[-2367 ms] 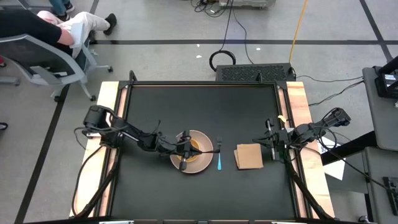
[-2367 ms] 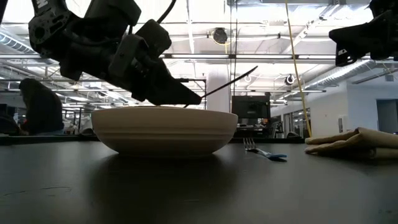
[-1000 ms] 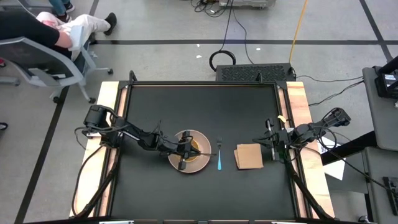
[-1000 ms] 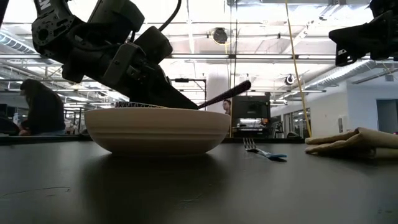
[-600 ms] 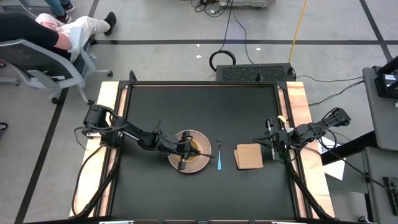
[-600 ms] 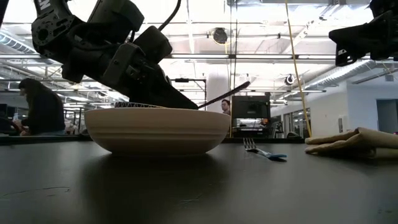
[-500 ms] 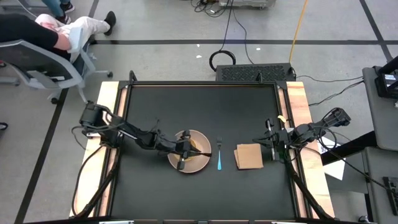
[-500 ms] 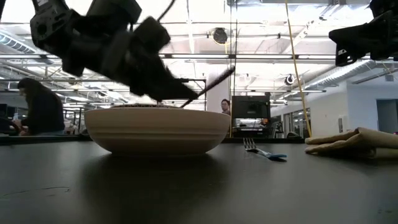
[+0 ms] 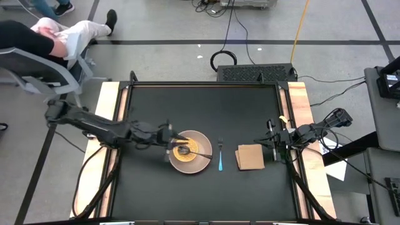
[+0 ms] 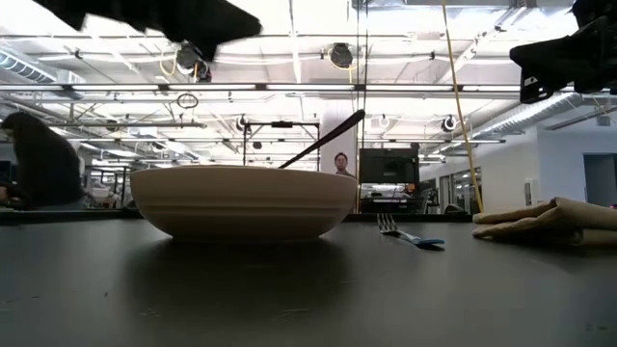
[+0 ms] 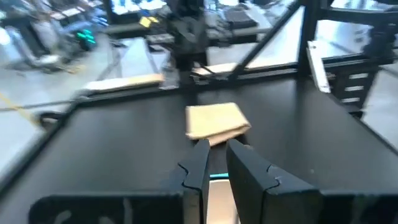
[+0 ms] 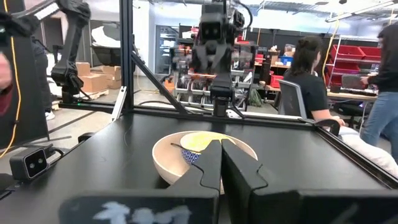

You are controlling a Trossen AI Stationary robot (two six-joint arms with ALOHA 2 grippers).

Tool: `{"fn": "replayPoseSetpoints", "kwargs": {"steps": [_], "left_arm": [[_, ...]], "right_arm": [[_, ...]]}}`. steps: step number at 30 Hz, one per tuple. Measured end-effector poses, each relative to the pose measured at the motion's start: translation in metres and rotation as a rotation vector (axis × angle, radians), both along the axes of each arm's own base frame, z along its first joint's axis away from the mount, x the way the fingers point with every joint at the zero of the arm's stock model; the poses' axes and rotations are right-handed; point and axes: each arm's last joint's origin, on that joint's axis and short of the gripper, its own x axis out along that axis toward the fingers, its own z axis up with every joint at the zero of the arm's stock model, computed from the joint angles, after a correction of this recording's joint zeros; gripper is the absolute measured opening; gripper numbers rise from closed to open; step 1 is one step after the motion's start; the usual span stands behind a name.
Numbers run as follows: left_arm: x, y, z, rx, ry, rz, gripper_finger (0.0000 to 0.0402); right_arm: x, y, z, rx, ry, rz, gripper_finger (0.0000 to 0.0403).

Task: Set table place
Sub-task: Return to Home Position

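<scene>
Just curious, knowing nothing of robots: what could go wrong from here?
The left claw hangs close to the left rim of the plate; a careless pull-away might nudge it. The spoon leans over the rim, handle in the air, so a bump could tip it out toward the fork. The right claw waits by the napkin.

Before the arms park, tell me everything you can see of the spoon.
The spoon looks slim and dark; its material is unclear. Its head end lies inside the yellow dish on the plate. Its handle slants up over the rim toward the fork side, plainly raised in the low view. Nothing grips it: the left gripper sits apart, near the plate's left edge.
</scene>
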Motion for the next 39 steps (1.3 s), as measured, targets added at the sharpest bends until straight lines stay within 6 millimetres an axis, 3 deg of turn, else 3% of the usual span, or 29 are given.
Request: {"fn": "replayPoseSetpoints", "kwargs": {"steps": [6,13,17,26,32,39], "left_arm": [[-0.043,0.008,0.029,0.07,0.0,0.063,0.0008],[-0.077,0.019,0.046,0.067,-0.093,0.19,0.0003],[-0.089,0.023,0.028,0.07,-0.122,0.177,0.0002],[-0.119,0.046,-0.02,-0.017,-0.271,0.328,0.0001],[-0.129,0.052,-0.045,-0.072,-0.26,0.272,0.0001],[-0.136,0.049,-0.053,-0.081,-0.225,0.253,0.0001]], "right_arm": [[0.0,0.0,0.0,0.0,0.0,0.0,0.0],[0.0,0.0,0.0,0.0,0.0,0.0,0.0],[0.0,0.0,0.0,0.0,0.0,0.0,0.0],[0.0,0.0,0.0,0.0,0.001,0.0,0.0],[0.0,0.0,0.0,-0.001,0.002,0.0,0.0],[0.0,0.0,0.001,0.014,-0.004,0.001,0.0]]}}
